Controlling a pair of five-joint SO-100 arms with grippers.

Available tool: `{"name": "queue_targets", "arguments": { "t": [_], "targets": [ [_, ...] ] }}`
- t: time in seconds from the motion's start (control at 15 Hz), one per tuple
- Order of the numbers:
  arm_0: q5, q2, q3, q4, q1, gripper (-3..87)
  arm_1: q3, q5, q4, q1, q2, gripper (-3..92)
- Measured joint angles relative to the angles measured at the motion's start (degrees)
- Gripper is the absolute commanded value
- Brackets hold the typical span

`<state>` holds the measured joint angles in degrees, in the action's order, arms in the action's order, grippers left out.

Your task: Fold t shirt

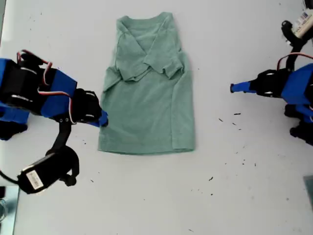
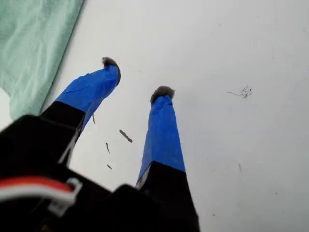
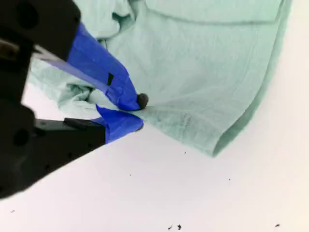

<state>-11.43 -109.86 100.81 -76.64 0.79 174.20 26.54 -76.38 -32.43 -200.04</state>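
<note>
Meanwhile second gripper (image 3: pixel 137 113) jaws pinch t shirt (image 1: pixel 146 93) edge; first gripper (image 2: pixel 137 77) agape.

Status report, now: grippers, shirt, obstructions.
My first gripper open over bare table, clear of cloth. My second gripper pinching the t shirt at its side edge. Shirt partly folded. Nothing in the way.
</note>
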Motion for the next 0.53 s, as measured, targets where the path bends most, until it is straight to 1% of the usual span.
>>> {"name": "queue_targets", "arguments": {
  "t": [0.13,0.27,0.33,0.47,0.53],
  "targets": [
    [4.2,8.8,-13.2,-2.0,0.1,-0.3,0.0,0.1,0.0,0.0,0.0,16.4],
    [8.7,23.5,-34.4,-5.6,0.1,-0.3,0.0,0.1,0.0,0.0,0.0,16.4],
    [9.5,28.6,-41.4,-6.0,0.7,-0.3,0.0,0.2,0.0,0.0,0.0,16.4],
    [11.1,33.7,-45.5,-5.4,3.1,-0.2,0.0,0.2,0.0,0.5,0.0,16.4],
    [12.7,37.6,-45.8,-3.8,4.2,15.7,0.0,0.2,0.0,0.9,0.0,16.4]
  ]
}}
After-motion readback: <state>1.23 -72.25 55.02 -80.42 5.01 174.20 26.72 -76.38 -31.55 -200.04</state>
